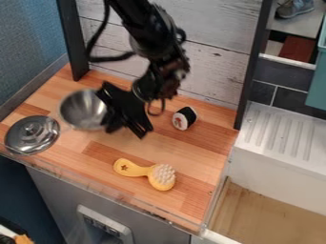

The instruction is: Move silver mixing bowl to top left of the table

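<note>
The black gripper (127, 130) hangs over the wooden counter's left half, at the right side of the silver mixing bowl. Its fingers are nearly closed, one of them in front of the bowl's right edge. The silver mixing bowl (81, 109) shows its hollow inside and lies near the counter's left side; its right rim is partly hidden by the gripper. Whether gripper and bowl touch, I cannot tell.
A silver lid (32, 135) lies at the front left, close to the bowl. A yellow brush (161, 177) is near the front, and a black-and-white sushi toy (185, 118) sits right of the gripper. A white sink (277, 164) adjoins the counter at right.
</note>
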`<state>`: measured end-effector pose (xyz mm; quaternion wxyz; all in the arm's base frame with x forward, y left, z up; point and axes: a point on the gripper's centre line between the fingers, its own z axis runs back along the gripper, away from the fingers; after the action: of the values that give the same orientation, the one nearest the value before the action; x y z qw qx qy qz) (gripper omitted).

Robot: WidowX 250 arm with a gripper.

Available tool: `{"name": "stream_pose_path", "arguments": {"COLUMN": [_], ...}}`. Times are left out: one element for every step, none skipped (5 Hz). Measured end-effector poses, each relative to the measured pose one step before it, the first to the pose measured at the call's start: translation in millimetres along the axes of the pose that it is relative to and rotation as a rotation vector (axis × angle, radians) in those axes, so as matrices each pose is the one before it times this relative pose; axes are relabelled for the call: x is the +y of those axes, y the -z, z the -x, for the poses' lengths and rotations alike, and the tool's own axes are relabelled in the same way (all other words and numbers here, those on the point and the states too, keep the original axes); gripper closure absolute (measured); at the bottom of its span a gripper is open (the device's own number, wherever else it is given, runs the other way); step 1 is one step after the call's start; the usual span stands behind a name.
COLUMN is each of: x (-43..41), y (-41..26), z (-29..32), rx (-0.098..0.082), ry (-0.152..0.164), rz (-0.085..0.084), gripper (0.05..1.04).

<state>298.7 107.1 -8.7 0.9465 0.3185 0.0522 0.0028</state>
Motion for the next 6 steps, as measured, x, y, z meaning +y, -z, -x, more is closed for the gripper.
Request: {"name": "stream_pose_path", "arguments": {"x": [6.25,11.97,11.57,9.58,4.13,-2.19], "y": [10.84,10.79,10.82,7.67,3.28,6.23], "z": [-18.37,-15.71,-10.65,-4.86,-2.51,-8.23], "rx": [0.0061,0.0003,0.0045,-0.02,-0.0136,-0.0596], "ry": [0.0185,-0.002,0.0141,0.0448,0.0835,0.0484], "rz": [0.0057,0.0106,0.0121,-0.0102,-0.0336,0.0232], "gripper": [1.01,1.01,1.01,1.01,1.01,1.01]}}
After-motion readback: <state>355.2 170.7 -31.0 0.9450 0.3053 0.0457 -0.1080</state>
